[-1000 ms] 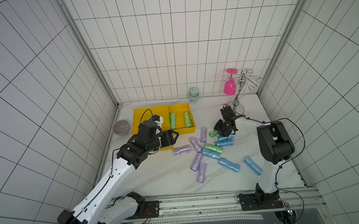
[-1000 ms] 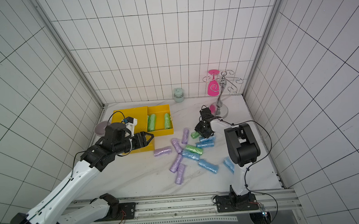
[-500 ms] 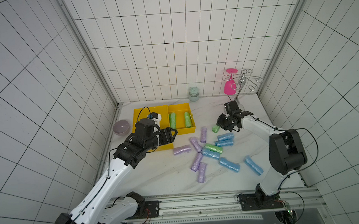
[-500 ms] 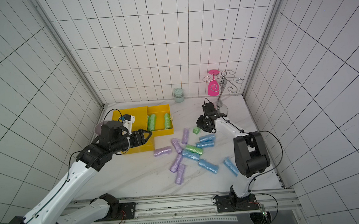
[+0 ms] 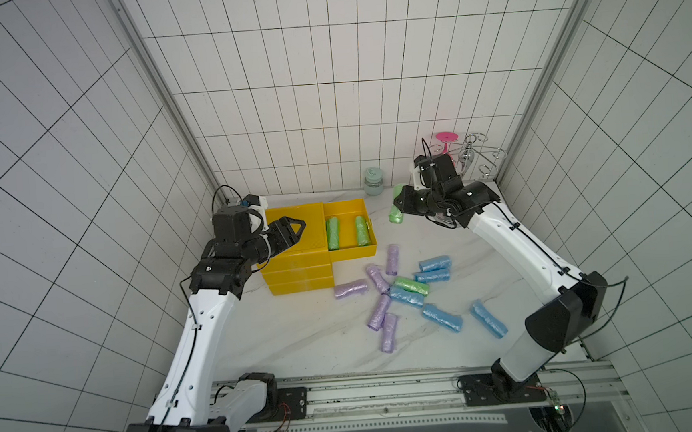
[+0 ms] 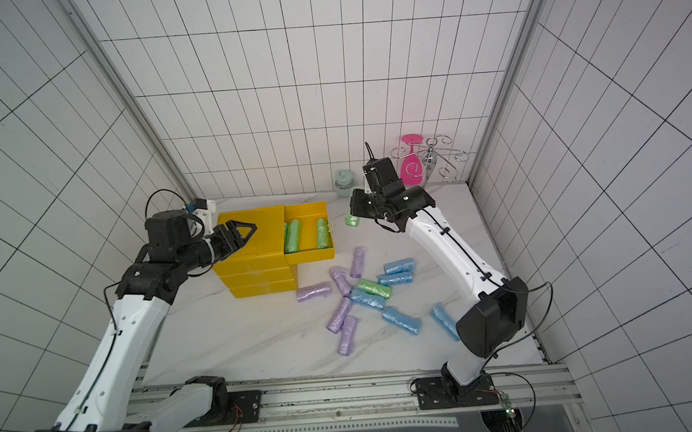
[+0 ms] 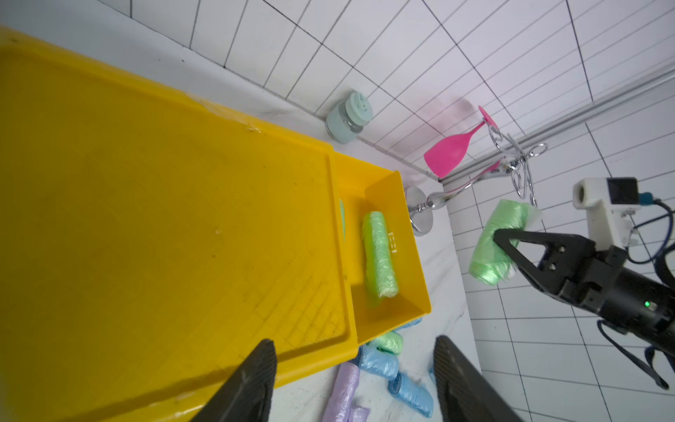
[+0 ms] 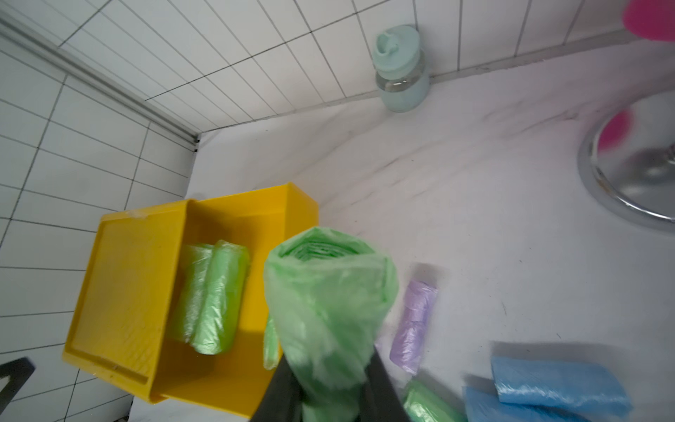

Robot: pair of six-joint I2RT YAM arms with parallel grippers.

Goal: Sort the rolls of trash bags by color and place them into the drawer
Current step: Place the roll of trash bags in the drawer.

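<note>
- Change over the last second: right end effector (image 5: 401,203) was down at the loose pile with its jaws closing. It has since come up off the counter (image 5: 303,345) and swung toward the back. It now hangs in the air between the mint-lidded jar (image 5: 374,181) and the open top drawer (image 5: 353,253).
- Right grip: jaws clamped on one light green roll (image 5: 395,216). The right wrist view shows the roll (image 8: 328,292) pinched at its lower end, with the free end sticking out past the fingertips. The hold looks firm enough, though off-centre.
- The held roll is just outside the drawer's side wall and above rim height; it is not yet over the compartment.
- Left end effector (image 5: 293,231): moved up and to the left. It hovers over the top of the yellow drawer cabinet (image 5: 298,278), jaws moderately parted and holding nothing.
- Drawer contents: green only. Two rolls lie side by side (image 8: 208,296) and a third (image 5: 362,230) lies nearer the outer wall.
- Still on the counter: one green roll (image 5: 411,286), five lilac rolls (image 5: 351,288) and five blue rolls (image 5: 442,318), in a loose cluster.
- Reading: the pick is done and the carry is under way. Next comes a short move sideways over the drawer and a release beside its own colour. That would leave one green to fetch; blue and lilac are untouched, and the lower drawers look shut.
</note>
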